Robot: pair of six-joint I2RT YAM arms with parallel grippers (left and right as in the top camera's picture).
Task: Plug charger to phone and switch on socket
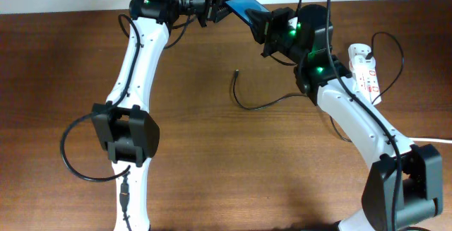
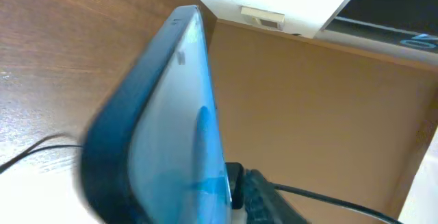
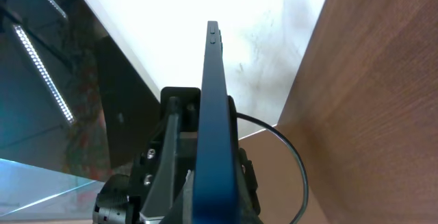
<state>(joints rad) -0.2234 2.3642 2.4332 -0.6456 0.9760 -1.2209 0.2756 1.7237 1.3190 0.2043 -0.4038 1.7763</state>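
The phone (image 1: 244, 6), blue screen lit, is held in the air at the back middle between both grippers. My left gripper (image 1: 219, 6) is closing on its left end and my right gripper (image 1: 263, 25) is shut on its right end. The left wrist view shows the phone (image 2: 178, 114) close up and tilted; the right wrist view shows it (image 3: 213, 114) edge-on between the jaws. The charger (image 1: 261, 105) lies loose on the table, its plug tip (image 1: 235, 73) free below the phone. The socket (image 1: 366, 72) lies at the right, beside my right arm.
The socket's thick white cord (image 1: 431, 140) runs off the right edge. A black robot cable (image 1: 74, 153) loops by the left arm's base. The wooden table (image 1: 212, 167) ends at a white wall behind the phone.
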